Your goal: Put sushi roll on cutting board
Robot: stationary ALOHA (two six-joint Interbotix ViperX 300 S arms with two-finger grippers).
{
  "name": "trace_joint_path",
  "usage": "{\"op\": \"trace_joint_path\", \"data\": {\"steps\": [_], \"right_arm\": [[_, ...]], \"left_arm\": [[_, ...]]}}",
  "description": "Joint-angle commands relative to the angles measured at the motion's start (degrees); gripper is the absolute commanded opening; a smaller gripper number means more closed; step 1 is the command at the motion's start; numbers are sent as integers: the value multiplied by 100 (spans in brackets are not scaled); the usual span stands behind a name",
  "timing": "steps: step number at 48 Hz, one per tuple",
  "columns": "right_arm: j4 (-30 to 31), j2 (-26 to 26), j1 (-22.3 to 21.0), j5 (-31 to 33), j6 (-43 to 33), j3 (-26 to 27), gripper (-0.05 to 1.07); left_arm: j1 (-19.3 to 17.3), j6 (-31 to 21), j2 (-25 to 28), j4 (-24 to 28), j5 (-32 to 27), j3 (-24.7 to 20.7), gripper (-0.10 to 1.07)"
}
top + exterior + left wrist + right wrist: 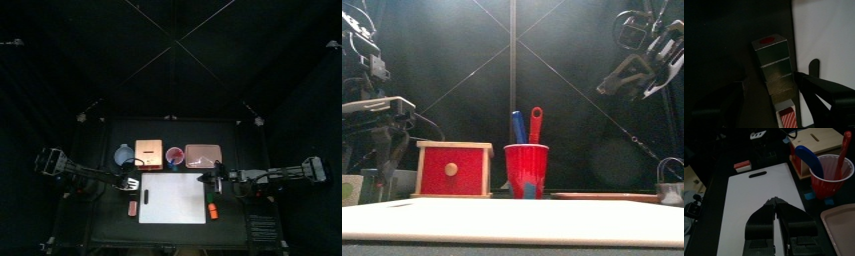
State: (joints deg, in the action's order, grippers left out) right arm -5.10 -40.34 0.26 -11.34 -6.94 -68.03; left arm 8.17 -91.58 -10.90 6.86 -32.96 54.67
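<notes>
My left gripper (pixel 771 100) is spread to full width, nothing between the fingers. It hangs just off the cutting board's (pixel 178 197) left short edge. Under it lies the sushi roll (pixel 776 70): a row of blocky, dark greenish segments with a red spot on the far end piece. The roll sits on the black table (pixel 112 205), beside the board and not on it. A small red-patterned piece (pixel 789 119) lies at the roll's near end, close to the board edge. From above, the same strip shows as a reddish sliver at the board's left side.

My right gripper (pixel 774 210) has its jaws pressed together with nothing in them, and it hovers near the board's far right corner. The board is plain white, with a slot handle (pixel 757 175) at one end.

Behind the board stands a red cup (pixel 527 170) holding a blue utensil (pixel 519 126) and a red utensil (pixel 536 122). To its left in the front view stands a wooden box (pixel 453 169) with a red face and a pale oval at its centre. A pinkish tray (pixel 203 154) sits on the cup's other side. An orange item (pixel 213 210) lies at the board's right edge.

I can read no brand, label or lettering on anything here. The red spot on the roll's end is plainly visible.
</notes>
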Motion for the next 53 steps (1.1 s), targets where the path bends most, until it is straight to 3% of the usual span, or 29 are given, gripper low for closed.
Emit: {"op": "trace_joint_path", "data": {"steps": [1, 8, 23, 28, 36, 43, 53], "right_arm": [[-9, -9, 18, -26, 0, 53, 4], [-9, -9, 18, -26, 0, 53, 4], [-18, -9, 18, -26, 0, 35, 4], [-9, -9, 18, -26, 0, 26, 4], [-18, -9, 18, -26, 0, 18, 4], [-18, -18, 9, -26, 0, 44, 4], [-26, -9, 9, -26, 0, 44, 4]], "left_arm": [[-9, -18, 176, 79, 18, -246, 102], [9, -9, 343, 220, 18, -396, 97], [18, 0, 299, 246, -26, -413, 61], [26, 44, 211, 264, -70, -413, 54], [88, 132, -193, 589, -255, -422, 54], [167, 422, -615, 1362, -246, -466, 54], [176, 1230, -914, 2109, 466, -624, 54]]}}
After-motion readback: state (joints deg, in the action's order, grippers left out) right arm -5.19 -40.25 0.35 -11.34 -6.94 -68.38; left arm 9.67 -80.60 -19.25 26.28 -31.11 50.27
